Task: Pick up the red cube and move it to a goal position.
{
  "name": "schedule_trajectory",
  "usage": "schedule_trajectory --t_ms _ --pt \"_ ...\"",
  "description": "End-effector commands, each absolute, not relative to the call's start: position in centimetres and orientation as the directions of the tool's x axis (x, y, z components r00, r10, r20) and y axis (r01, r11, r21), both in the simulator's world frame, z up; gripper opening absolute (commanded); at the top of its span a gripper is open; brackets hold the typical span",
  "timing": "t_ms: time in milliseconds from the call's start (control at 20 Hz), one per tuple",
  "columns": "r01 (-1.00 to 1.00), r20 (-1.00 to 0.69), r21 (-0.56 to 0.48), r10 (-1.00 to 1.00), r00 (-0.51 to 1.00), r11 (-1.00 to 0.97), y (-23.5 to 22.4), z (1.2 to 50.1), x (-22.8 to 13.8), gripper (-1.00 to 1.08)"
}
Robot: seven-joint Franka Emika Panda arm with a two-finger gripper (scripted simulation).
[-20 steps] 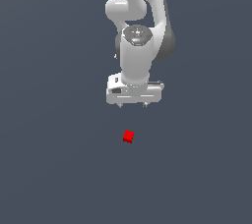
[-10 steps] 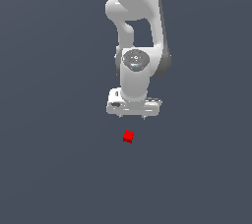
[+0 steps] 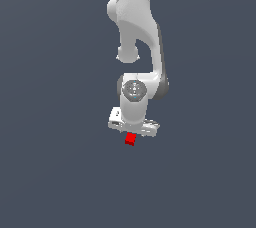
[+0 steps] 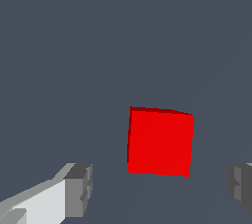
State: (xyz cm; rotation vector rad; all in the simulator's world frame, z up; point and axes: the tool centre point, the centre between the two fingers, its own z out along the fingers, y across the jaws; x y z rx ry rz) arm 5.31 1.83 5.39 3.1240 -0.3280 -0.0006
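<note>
The red cube (image 3: 130,139) lies on the flat grey floor, just below the white hand of the arm in the exterior view. In the wrist view the red cube (image 4: 160,141) fills the middle, sitting between the two grey fingertips (image 4: 78,189) without touching either one. My gripper (image 3: 134,133) hangs right over the cube, and its fingers are hidden behind the hand in the exterior view. The gripper (image 4: 160,186) is open, with wide gaps on both sides of the cube.
The white arm (image 3: 135,47) rises from the gripper toward the top of the exterior view. Plain grey floor (image 3: 60,172) surrounds the cube on all sides.
The arm has bent down and its hand has dropped from well above the cube to right over it. The cube has stayed where it was.
</note>
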Motion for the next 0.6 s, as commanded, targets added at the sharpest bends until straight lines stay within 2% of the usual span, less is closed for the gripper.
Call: schedule_trajectory --t_ms 0,500,550 --pt "-0.235 0.001 0.0 -0.235 0.972 -0.972 1.6 4.1 5.9 1.0" --pt "-0.279 0.0 0.0 -0.279 0.96 -0.96 1.3 2.0 6.9 1.0" --pt "-0.279 0.0 0.0 -0.279 0.96 -0.96 1.3 2.0 6.9 -1.0"
